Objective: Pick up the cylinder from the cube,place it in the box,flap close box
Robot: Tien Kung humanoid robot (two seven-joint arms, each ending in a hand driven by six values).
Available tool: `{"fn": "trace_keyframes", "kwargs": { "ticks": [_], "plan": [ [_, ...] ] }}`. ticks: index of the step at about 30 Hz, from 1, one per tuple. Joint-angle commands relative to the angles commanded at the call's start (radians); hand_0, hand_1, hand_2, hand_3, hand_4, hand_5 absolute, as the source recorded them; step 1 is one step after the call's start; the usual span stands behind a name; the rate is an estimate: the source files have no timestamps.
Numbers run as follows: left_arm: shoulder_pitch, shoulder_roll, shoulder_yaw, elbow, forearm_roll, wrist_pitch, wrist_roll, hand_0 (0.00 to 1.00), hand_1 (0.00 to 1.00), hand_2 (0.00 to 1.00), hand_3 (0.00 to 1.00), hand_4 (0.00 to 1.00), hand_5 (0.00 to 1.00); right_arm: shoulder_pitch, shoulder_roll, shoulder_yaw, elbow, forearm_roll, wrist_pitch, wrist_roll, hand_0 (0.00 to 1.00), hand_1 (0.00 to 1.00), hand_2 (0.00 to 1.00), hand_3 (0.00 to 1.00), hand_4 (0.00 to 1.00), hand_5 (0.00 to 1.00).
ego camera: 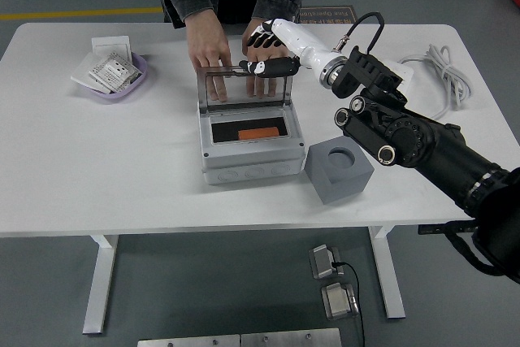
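Observation:
The grey box (248, 156) stands at the table's middle with its clear lid (244, 87) raised upright at the back. An orange cylinder (258, 132) lies inside the box on a black lining. To the right stands the grey cube (339, 170), its round top hole empty. My right hand (266, 56), white with black fingers, reaches over the lid from behind. Its thumb is stretched out along the lid's top edge, the other fingers are behind it, and they hold nothing. The left arm is out of view.
A person stands at the far side with both hands flat on the table behind the box, one (207, 50) left of my hand. A purple bowl (140, 75) of packets sits far left. A white power strip and cable (435, 67) lie at the right.

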Motion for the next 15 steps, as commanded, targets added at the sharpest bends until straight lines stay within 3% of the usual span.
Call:
{"fn": "trace_keyframes", "kwargs": {
  "ticks": [6, 15],
  "plan": [
    [0.001, -0.001, 0.002, 0.0, -0.001, -0.001, -0.001, 0.711, 0.728, 0.673, 0.718, 0.781, 0.612, -0.011, -0.001, -0.019, 0.006, -0.002, -0.005, 0.003, 0.69, 0.679, 0.667, 0.63, 0.802, 0.446],
    [0.004, -0.005, 0.011, 0.0, -0.01, 0.0, -0.008, 0.711, 0.73, 0.677, 0.724, 0.782, 0.613, -0.041, -0.032, -0.041, 0.085, -0.03, -0.015, 0.002, 0.682, 0.677, 0.663, 0.631, 0.801, 0.447]
  ]
}}
